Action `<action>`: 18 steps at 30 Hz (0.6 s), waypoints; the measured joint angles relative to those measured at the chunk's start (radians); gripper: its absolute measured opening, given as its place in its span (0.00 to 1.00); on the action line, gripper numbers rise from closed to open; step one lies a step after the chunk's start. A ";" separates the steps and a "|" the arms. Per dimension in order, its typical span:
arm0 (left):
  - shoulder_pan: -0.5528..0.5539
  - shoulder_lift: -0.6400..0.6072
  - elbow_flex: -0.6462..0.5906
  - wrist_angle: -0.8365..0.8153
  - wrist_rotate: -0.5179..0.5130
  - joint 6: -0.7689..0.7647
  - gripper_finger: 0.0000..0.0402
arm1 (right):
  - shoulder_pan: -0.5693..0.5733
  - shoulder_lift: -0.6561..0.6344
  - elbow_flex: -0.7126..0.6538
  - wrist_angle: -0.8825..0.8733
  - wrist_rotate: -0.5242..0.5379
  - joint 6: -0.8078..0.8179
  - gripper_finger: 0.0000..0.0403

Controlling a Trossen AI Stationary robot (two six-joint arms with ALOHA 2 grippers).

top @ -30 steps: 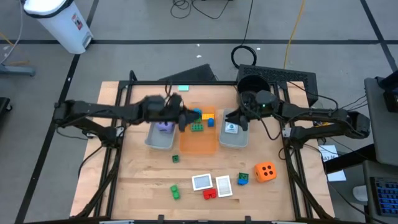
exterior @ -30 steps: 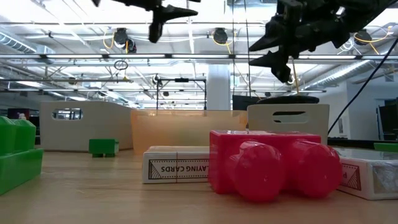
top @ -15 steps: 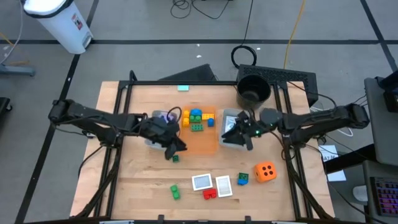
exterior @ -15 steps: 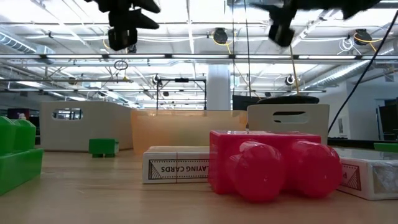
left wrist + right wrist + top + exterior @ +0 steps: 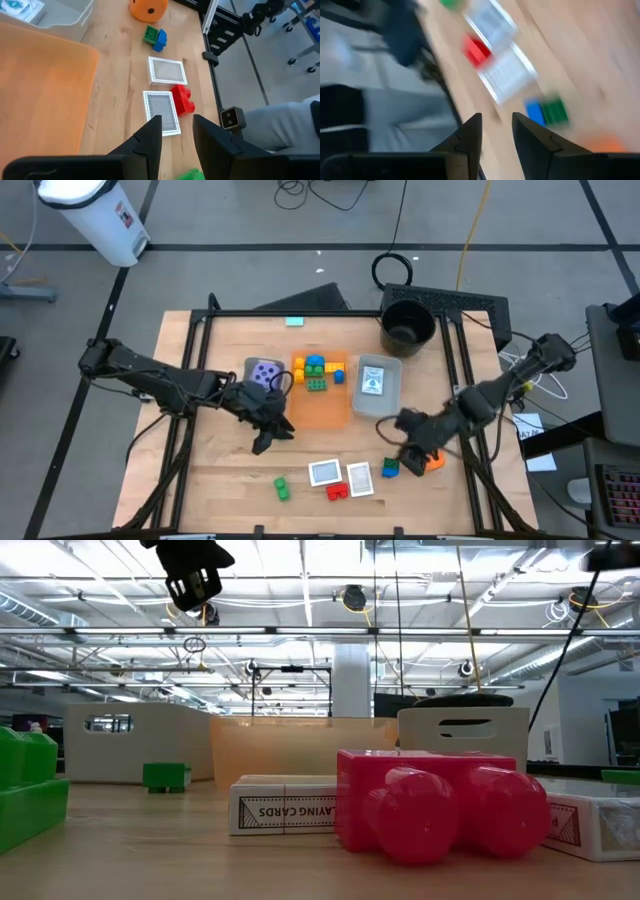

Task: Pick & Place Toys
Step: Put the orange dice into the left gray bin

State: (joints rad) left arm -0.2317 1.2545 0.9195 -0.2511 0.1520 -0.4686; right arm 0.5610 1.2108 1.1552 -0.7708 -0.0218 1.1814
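Note:
My left gripper [image 5: 265,438] is open and empty. It hangs high above a small green brick [image 5: 165,777], which it hides in the high view. My right gripper [image 5: 410,432] is open and empty over the orange spotted die [image 5: 432,462], partly hiding it. A purple die [image 5: 264,372] lies in the left grey tray [image 5: 246,392]. A card [image 5: 372,380] lies in the right grey tray [image 5: 378,404]. Yellow, blue and green bricks [image 5: 315,372] sit in the orange tray [image 5: 320,408]. Two cards [image 5: 167,70], a red brick [image 5: 184,97] and a blue-green brick [image 5: 155,37] lie near the table's near edge.
A black round bucket [image 5: 407,325] stands at the far right. Another green brick [image 5: 282,488] lies near the table's near edge, left of the cards. Black frame rails [image 5: 465,395] run along the table's left and right sides. Bare wood lies between the trays and the cards.
My left gripper has gone from over the left grey and orange trays toward the table's near edge. My right gripper has gone from over the right grey tray toward the near right, to over the orange die, and has left the low view.

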 joint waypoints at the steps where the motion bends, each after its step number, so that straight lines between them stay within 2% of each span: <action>1: 0.000 0.000 0.000 0.001 0.000 0.000 0.28 | 0.023 0.011 0.000 -0.047 -0.007 0.056 0.24; 5: -0.006 0.000 0.000 0.000 -0.001 0.001 0.28 | 0.108 0.041 -0.030 -0.194 -0.006 0.302 0.22; 10: -0.015 0.000 0.000 0.000 -0.012 0.019 0.28 | 0.179 0.044 -0.087 -0.282 0.035 0.559 0.23; 18: -0.017 0.000 0.000 0.001 -0.034 0.018 0.28 | 0.242 0.022 -0.148 -0.277 0.051 0.718 0.28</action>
State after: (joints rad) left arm -0.2485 1.2549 0.9195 -0.2497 0.1175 -0.4507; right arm 0.8026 1.2330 1.0069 -1.0478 0.0296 1.8992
